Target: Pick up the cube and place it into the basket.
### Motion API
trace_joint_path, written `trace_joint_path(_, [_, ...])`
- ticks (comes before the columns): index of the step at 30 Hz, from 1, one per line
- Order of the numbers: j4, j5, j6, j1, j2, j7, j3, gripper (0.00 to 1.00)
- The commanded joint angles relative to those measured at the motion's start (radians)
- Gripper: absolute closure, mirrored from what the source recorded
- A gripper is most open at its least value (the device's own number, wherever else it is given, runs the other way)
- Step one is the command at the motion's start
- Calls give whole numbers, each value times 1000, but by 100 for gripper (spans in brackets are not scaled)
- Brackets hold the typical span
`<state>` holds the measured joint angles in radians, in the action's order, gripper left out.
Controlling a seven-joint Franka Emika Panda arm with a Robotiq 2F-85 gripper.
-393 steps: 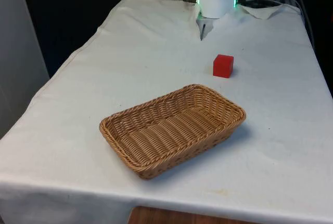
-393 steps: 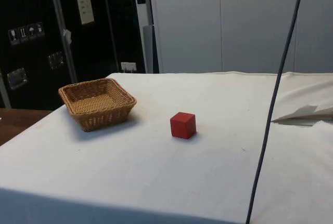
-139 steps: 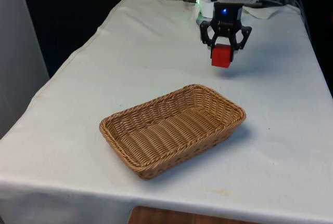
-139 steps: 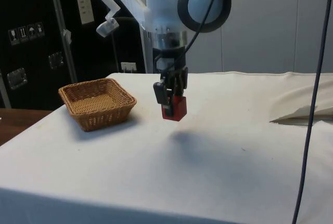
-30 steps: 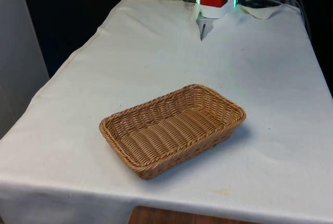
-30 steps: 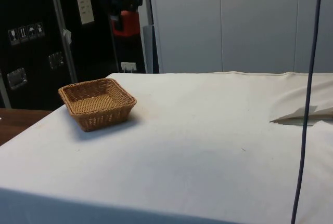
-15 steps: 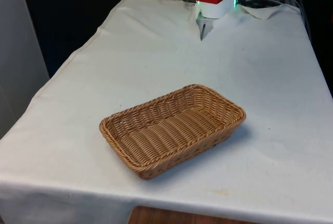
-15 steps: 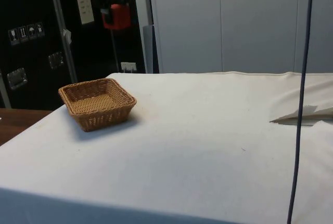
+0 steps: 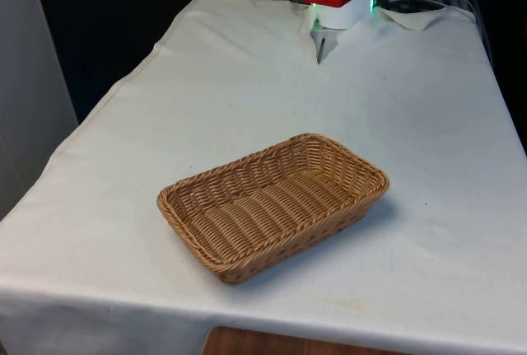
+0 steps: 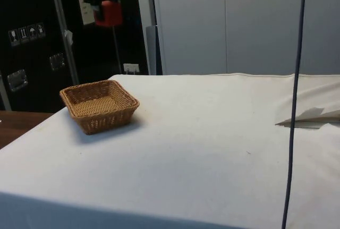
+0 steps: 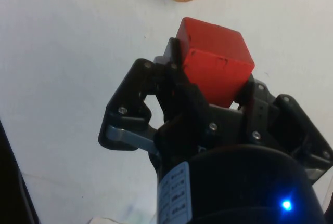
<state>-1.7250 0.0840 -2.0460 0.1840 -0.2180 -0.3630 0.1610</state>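
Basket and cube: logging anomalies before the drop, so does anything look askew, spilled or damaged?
Nothing stands out. The basket sits upright and intact on the white cloth; the gripper holds the red cube high above the table.

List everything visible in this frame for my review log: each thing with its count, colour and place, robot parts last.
cube: one, red, held in the air high above the table, clamped between the fingers.
basket: one, tan wicker, rectangular, nothing in it, on the cloth towards the table's near end in the front view.
cloth: one, white, covering the table.
cable: one, dark, hanging down in front of the side view's camera.
cabinets: dark, behind the table in the side view.
gripper: one, black, shut on the cube, raised well above the table.
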Motion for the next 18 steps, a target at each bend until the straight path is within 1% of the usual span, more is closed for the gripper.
trace_joint_path(1, [19,-5,15,-1,-12,-2,0,99])
trace_joint_path(8, [89,-7,24,-1,-62,-5,5,99])
trace_joint_path(9, [82,-1,11,0,-59,-4,6,99])
trace_joint_path(10, [96,-7,26,-1,-68,-6,6,99])
trace_joint_path(18, [170,-9,36,-4,-125,-6,12,99])
